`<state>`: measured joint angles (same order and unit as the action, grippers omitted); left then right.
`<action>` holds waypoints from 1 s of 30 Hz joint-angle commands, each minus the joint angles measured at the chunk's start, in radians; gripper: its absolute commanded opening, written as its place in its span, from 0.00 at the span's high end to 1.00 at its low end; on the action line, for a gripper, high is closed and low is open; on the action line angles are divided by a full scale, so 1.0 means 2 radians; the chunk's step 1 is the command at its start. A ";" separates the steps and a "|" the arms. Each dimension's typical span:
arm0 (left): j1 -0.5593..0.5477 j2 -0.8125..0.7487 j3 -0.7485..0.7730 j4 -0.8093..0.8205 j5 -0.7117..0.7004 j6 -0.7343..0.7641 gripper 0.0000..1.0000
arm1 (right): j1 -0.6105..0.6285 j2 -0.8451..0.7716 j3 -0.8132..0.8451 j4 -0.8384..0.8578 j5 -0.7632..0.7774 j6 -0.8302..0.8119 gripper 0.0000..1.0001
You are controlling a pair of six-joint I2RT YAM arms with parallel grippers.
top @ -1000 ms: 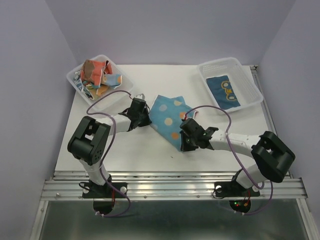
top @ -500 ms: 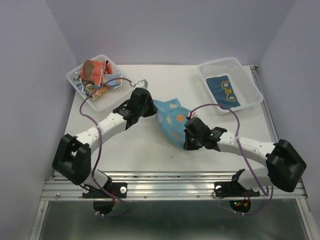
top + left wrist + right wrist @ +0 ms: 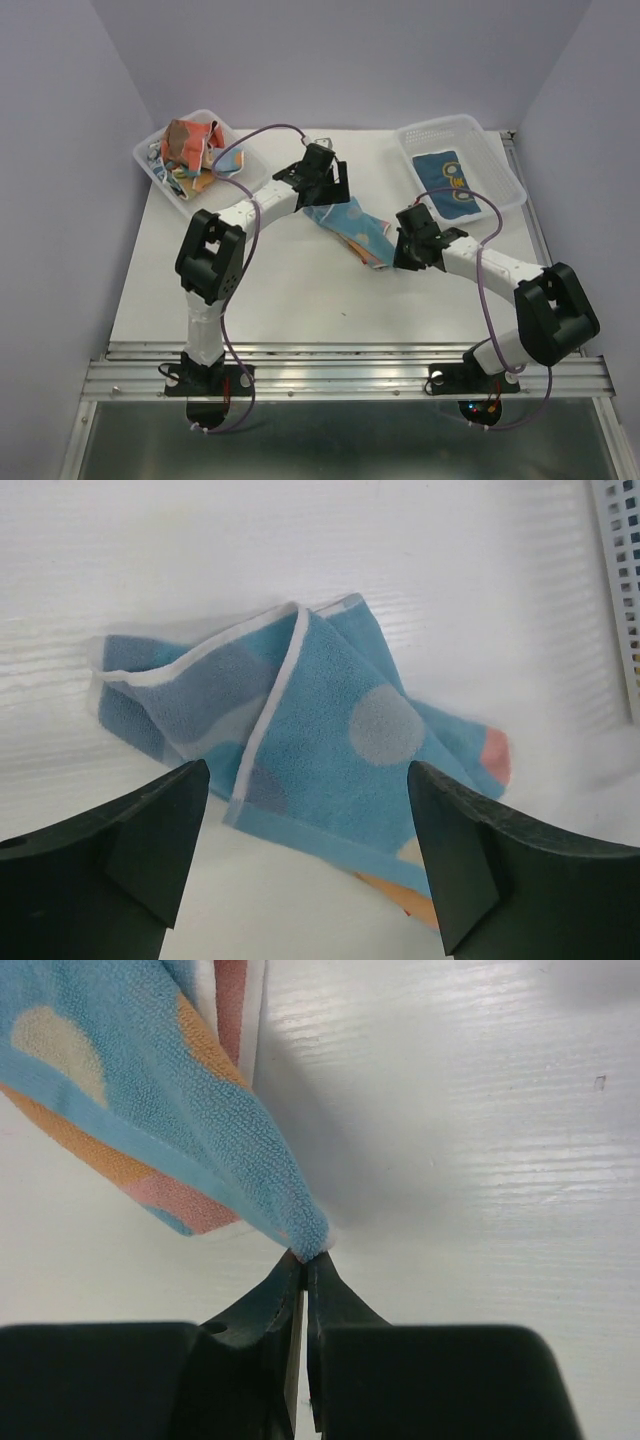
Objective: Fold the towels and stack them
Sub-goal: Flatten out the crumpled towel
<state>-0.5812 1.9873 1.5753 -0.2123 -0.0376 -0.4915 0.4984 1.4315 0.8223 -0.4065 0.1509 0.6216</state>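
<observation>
**Mia:** What is the room like?

**Tom:** The walls (image 3: 350, 60) are pale purple and close in on three sides. In the middle is a white table (image 3: 270, 300). It has fine lines running across it. A metal rail (image 3: 340, 372) runs along the 6 o'clock edge.

**Mia:** Where is the blue towel (image 3: 350, 224)?

**Tom:** Near the middle of the table, a bit toward 1 o'clock. It has big pale and orange dots. It lies bunched up in loose folds.

**Mia:** What is the right gripper (image 3: 305, 1260) doing?

**Tom:** It is at the towel's 4 o'clock end. Its tips are pressed together on one corner of the blue towel.

**Mia:** And the left gripper (image 3: 325, 182)?

**Tom:** It is at the towel's 11 o'clock end. Its fingers (image 3: 140, 855) are spread wide with nothing in them, and the towel shows below the gap.

**Mia:** Any other towels?

**Tom:** A heap of towels (image 3: 192, 150) fills the left basket (image 3: 150, 150) at 10 o'clock. One dark blue towel (image 3: 452, 182) lies flat in the right basket (image 3: 440, 128) at 2 o'clock.
</observation>
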 commanded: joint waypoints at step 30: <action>0.035 -0.014 -0.123 0.103 0.090 -0.010 0.31 | -0.011 0.047 0.053 0.015 0.014 -0.018 0.98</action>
<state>-0.5087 1.9629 1.2781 -0.0345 0.1135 -0.5045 0.4835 1.5261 0.8841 -0.4030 0.1612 0.5972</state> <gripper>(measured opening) 0.753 0.064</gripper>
